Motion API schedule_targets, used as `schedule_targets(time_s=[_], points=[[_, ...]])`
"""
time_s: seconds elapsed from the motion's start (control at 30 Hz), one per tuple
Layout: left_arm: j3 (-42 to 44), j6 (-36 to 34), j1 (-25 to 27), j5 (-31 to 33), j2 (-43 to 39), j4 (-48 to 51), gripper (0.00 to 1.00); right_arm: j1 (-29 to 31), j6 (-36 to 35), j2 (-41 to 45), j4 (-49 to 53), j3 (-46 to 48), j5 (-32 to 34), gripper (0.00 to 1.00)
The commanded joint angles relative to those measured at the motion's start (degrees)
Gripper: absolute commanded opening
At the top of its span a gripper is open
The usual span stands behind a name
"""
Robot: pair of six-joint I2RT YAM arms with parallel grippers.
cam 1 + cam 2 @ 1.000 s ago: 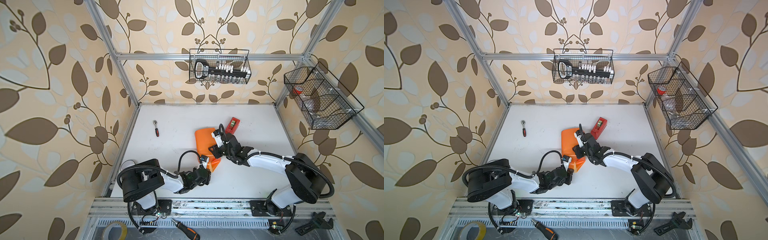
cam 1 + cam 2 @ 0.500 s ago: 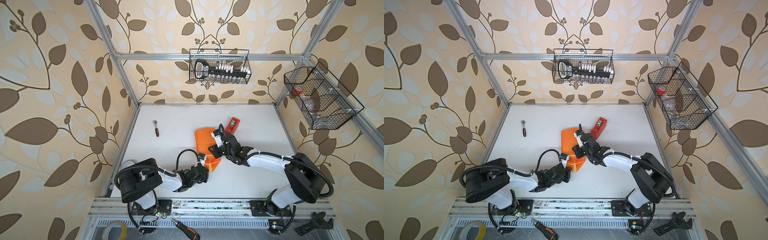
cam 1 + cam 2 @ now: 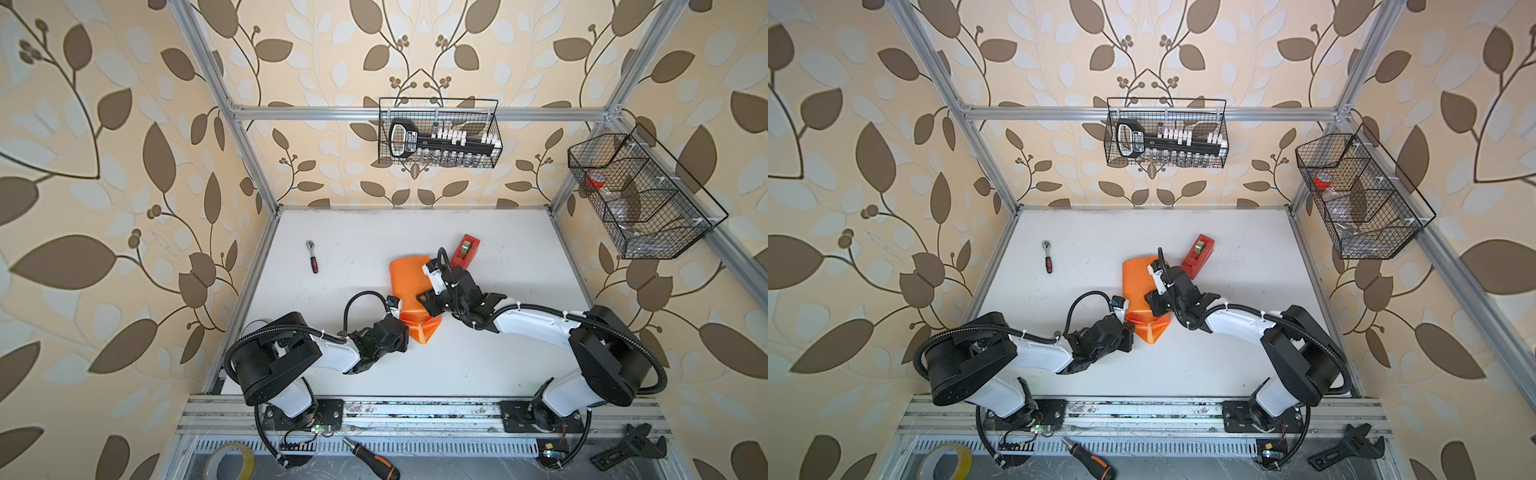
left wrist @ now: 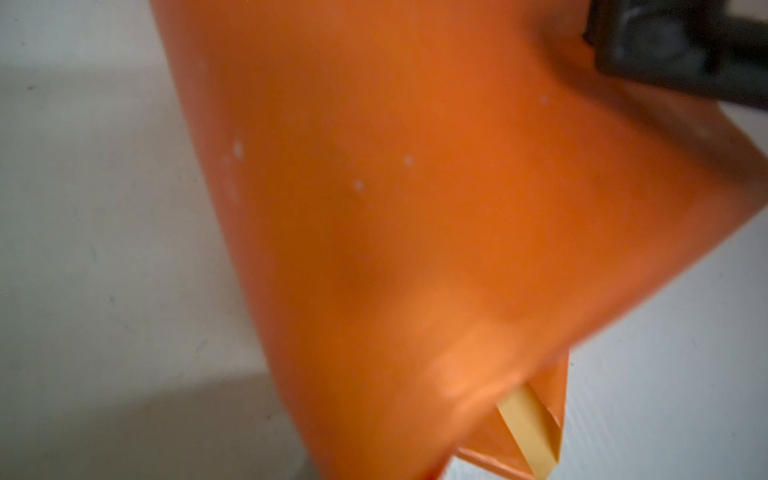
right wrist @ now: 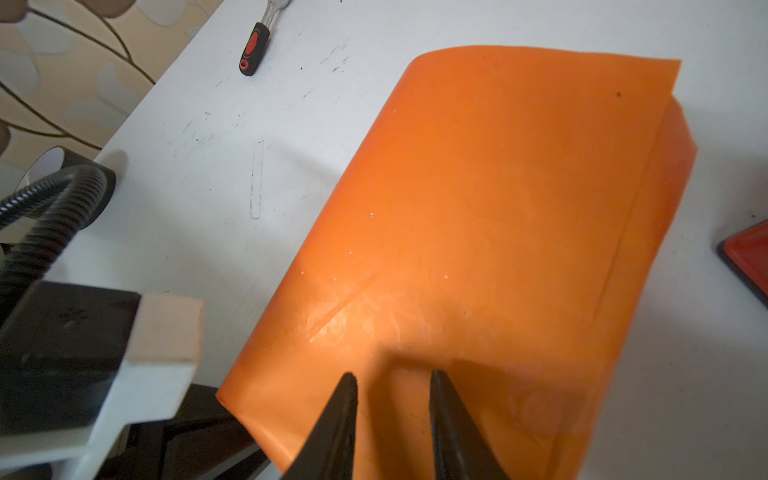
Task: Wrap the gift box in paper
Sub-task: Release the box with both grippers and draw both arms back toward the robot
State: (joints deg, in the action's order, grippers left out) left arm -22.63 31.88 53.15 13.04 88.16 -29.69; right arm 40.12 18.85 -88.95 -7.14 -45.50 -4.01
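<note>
The paper (image 3: 409,286) lies on the surface (image 3: 498,357), hiding the gift box. The right gripper (image 5: 392,376), jaws narrowly apart, sits on its top; the left gripper (image 3: 401,331), jaws shut, meets its folded near end, which wants creasing flat, top pinned

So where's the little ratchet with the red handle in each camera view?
Top view: ratchet left of the paper.
Top view: ratchet likewise left of the paper.
Left wrist: not in it.
Right wrist: ratchet beyond the paper, head cut off.
Shared landmark: the paper.
</note>
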Motion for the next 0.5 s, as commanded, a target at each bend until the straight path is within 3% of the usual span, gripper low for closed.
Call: schedule_targets(time_s=[0.0, 0.3, 0.47], points=[[-0.6, -1.4, -0.6, -1.4, -3.2, 3.7, 0.06, 0.7, 0.0, -2.4, 5.7, 0.9, -1.6, 0.32], [1.0, 0.7, -0.6, -4.5, -16.9, 12.9, 0.34, 0.7, 0.1, -0.1, 7.2, -5.5, -3.7, 0.47], [2.7, 2.1, -0.6, -6.8, -25.6, 20.3, 0.47, 0.6, -0.7, 5.7, 10.6, -8.8, -3.2, 0.56]])
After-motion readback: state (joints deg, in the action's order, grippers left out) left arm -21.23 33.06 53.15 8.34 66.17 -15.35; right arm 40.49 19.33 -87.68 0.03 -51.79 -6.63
